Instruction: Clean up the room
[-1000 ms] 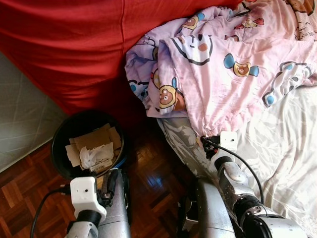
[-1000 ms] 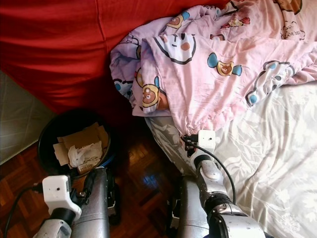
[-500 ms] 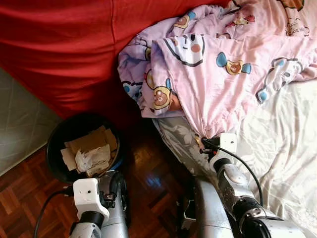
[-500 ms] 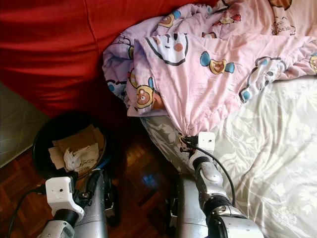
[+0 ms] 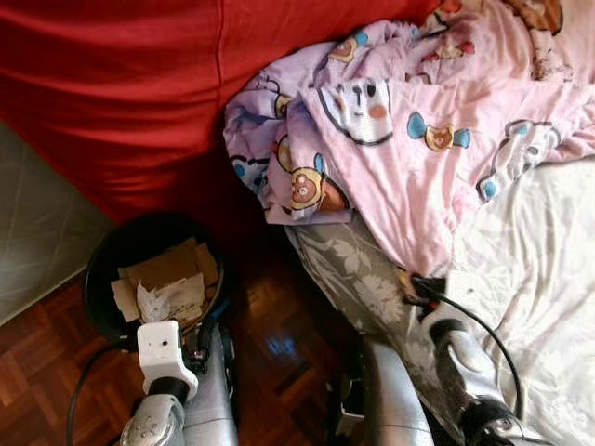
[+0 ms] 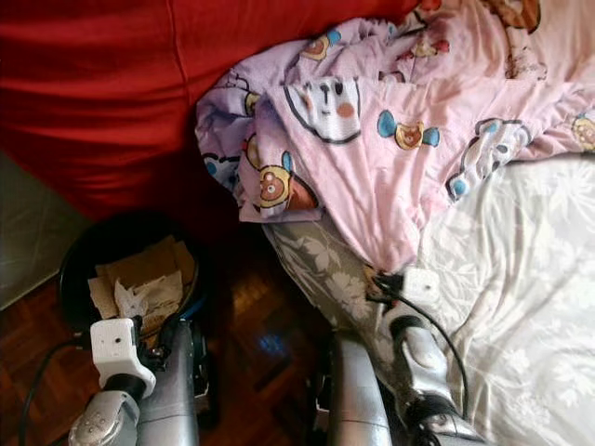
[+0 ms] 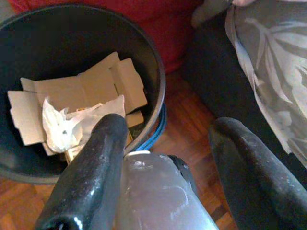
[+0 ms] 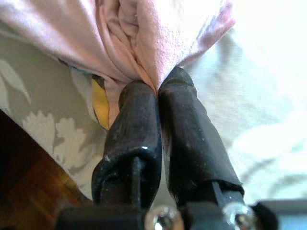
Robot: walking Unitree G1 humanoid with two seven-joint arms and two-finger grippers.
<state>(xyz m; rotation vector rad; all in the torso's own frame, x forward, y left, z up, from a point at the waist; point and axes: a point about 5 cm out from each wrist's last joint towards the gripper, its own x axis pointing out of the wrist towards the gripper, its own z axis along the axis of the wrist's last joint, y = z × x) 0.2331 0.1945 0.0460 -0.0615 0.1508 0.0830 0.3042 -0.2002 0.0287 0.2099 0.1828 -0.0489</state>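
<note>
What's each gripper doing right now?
Left gripper: open, empty, beside the black bin.
Right gripper: shut on the pink blanket corner, over the bed sheet.

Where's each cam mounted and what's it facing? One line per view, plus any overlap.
Left and right eye views: on the head, looking down at the pink blanket, bed sheet and black bin; both silver arms show.
Left wrist view: looks along the open left hand into the bin.
Right wrist view: looks along the right hand, shut on the blanket's hem.
Shared: bin in eye and left wrist views; blanket in eye and right wrist views.
</note>
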